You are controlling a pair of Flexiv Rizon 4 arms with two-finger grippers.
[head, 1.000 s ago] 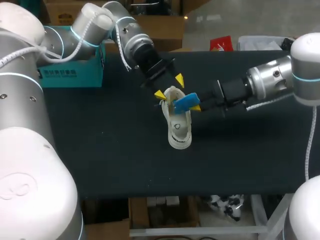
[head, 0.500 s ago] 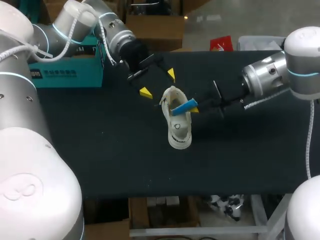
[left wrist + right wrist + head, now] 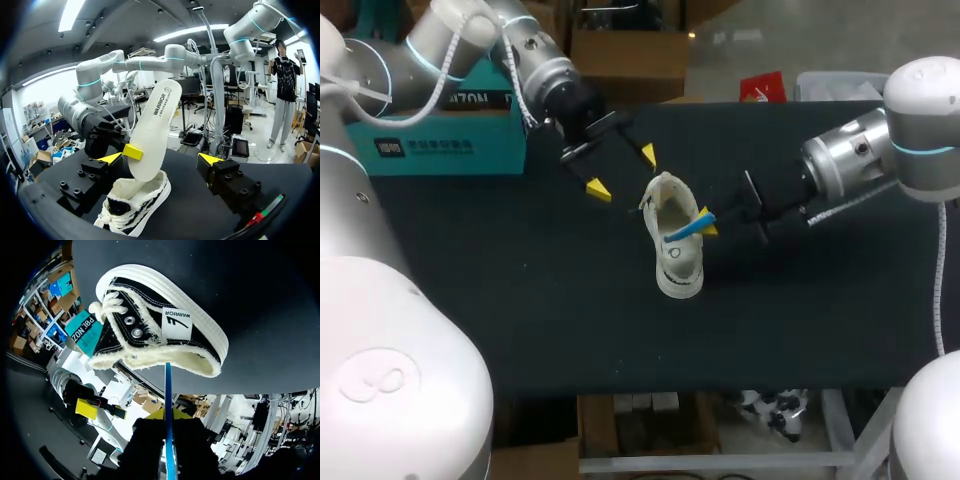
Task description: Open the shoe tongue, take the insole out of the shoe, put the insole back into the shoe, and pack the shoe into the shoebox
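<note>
Shoe (image 3: 678, 258) stands on its sole near the middle of the dark counter (image 3: 520, 300), its fleecy opening facing up. A blue insole (image 3: 684, 228) sticks out of that opening at a tilt. Its lower end is down at the mouth of the shoe and the rest rises clear above it. Seen from the left wrist, the insole shows a pale top face and stands tall over the shoe.

The right arm (image 3: 860, 160) comes in from the right side, and the right hand (image 3: 706, 222) is clamped on the insole. Its two fingers press the thin sheet from both faces, partway up its length. From the right wrist the insole appears edge-on as a thin blue line running from between the fingers towards the shoe's opening.

The left arm (image 3: 460, 50) reaches in from the far left corner. The left hand (image 3: 622, 172) hangs just beside the shoe on its far left side, not touching it. Its yellow fingertips (image 3: 647, 155) are spread wide and hold nothing. From the left wrist, the shoe and the raised insole lie straight ahead of the spread fingers.

A teal shoebox (image 3: 430, 140) sits at the far left of the counter, behind the left arm and well apart from the shoe
</note>
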